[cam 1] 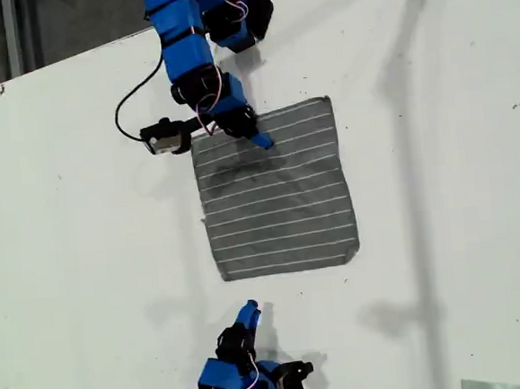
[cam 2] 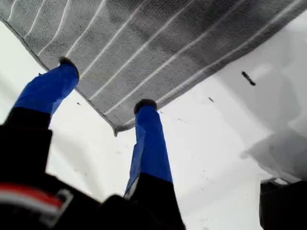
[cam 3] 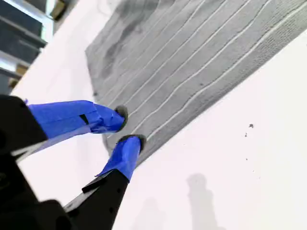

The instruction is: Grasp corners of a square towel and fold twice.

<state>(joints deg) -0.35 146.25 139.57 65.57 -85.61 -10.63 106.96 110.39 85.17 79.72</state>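
The towel (cam 1: 278,193) lies flat on the worktop (cam 1: 449,189). Our first end effector (cam 2: 105,84), spread wide and empty, straddles one corner (cam 2: 116,128). Our second end effector (cam 3: 125,127), narrowly parted and empty, hovers at the diagonally opposite corner.

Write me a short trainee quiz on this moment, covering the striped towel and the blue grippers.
1. True or false: the dark-grey square cloth towel with thin white stripes is already folded in half.
2. Multiple choice: in the first wrist view, the jaws of my first gripper stand A) wide apart with a towel corner between them, B) shut on a pen, C) out of view.
3. Fill in: the towel lies spread on a ___ table.
Key: 1 false; 2 A; 3 white.
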